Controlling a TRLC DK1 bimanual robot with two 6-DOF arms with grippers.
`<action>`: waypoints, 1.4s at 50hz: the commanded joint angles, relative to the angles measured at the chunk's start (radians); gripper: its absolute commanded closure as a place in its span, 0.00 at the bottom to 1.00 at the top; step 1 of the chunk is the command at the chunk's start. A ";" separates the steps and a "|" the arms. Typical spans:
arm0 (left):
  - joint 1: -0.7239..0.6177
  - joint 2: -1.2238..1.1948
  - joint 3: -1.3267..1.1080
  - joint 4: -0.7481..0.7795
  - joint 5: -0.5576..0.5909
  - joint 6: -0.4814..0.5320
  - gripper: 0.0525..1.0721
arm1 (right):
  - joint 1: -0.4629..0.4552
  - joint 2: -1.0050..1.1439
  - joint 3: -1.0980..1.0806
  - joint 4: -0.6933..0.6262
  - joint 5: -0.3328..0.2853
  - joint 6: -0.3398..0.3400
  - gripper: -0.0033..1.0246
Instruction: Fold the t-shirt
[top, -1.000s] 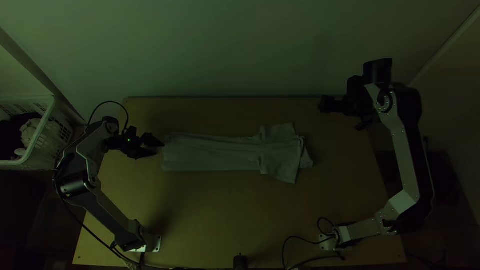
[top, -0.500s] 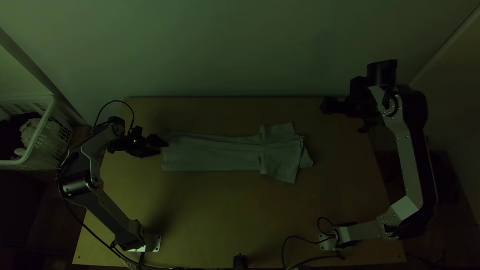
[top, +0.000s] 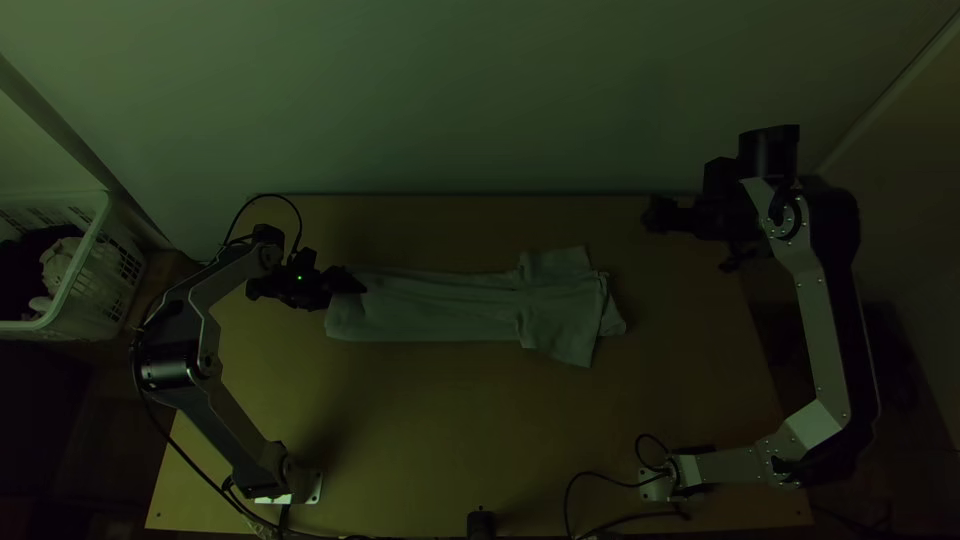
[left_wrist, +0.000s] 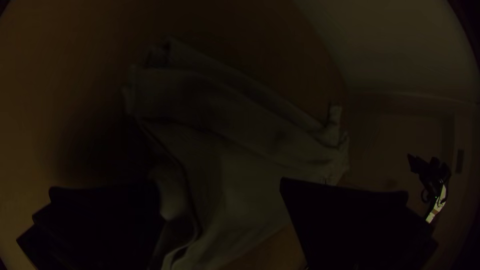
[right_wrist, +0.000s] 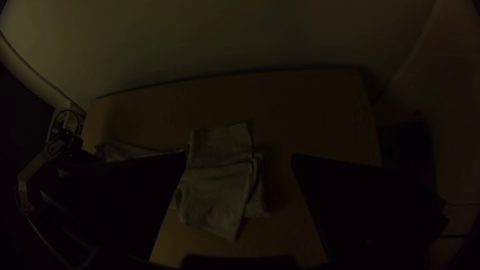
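"How does the left end effector (top: 354, 286) stand, the one with wide flat black fingers?"

"Wide apart, over the narrow end of the grey cloth t-shirt (top: 430, 315). Cloth shows between its fingers; I can't tell whether they touch it. The right end effector (top: 697, 232) is wide too, above the desk beyond the sleeve end."

"What's changed?"

"The left one has moved inward from beside the shirt's end to above it. The right arm has shifted slightly outward. The shirt lies much as it did: a long narrow strip mid-desk, wider at the sleeves."

"Anything around, or in the way?"

"The left end effector overhangs the shirt's far corner. Black cables (top: 590, 474) loop on the light wooden desk (top: 450, 420) near the right base, well apart from the cloth. A white plastic basket (top: 78, 262) holding clothes stands off the left side."
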 joint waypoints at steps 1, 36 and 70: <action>-0.045 0.007 -0.059 -0.001 -0.015 -0.043 0.04 | -0.007 -0.027 -0.019 -0.005 -0.005 0.017 0.06; -0.155 -0.014 -0.138 0.160 -0.243 -0.196 0.30 | 0.004 -0.029 -0.027 -0.005 -0.005 0.020 0.06; 0.003 -0.097 -0.116 0.149 -0.446 -0.069 0.98 | 0.002 -0.053 -0.064 -0.005 -0.005 0.020 0.06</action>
